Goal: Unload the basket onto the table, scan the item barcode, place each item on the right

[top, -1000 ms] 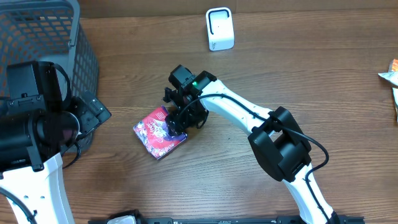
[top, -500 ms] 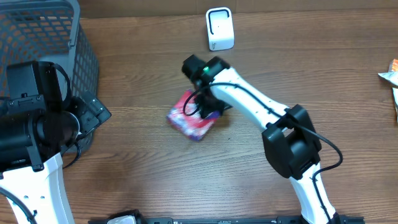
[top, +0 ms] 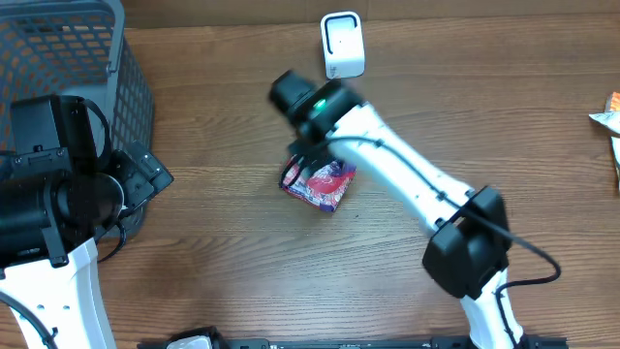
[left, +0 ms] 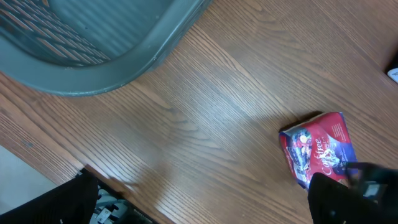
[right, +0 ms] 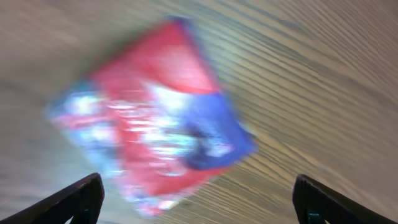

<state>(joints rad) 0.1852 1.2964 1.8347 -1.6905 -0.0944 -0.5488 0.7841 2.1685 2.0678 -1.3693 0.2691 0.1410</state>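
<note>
Right gripper (right: 199, 202): 2 fingertips spread wide, gripping nothing, directly above the red snack packet (top: 325, 184). Packet sits mid-table (top: 213, 107), near the white scanner (top: 342, 45). Left gripper (left: 205, 202) fully spread, empty, beside the basket (top: 131, 87).

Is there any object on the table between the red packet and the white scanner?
No object lies on the table between the red packet and the white scanner. Only the right arm hangs over that stretch of bare wood.
</note>
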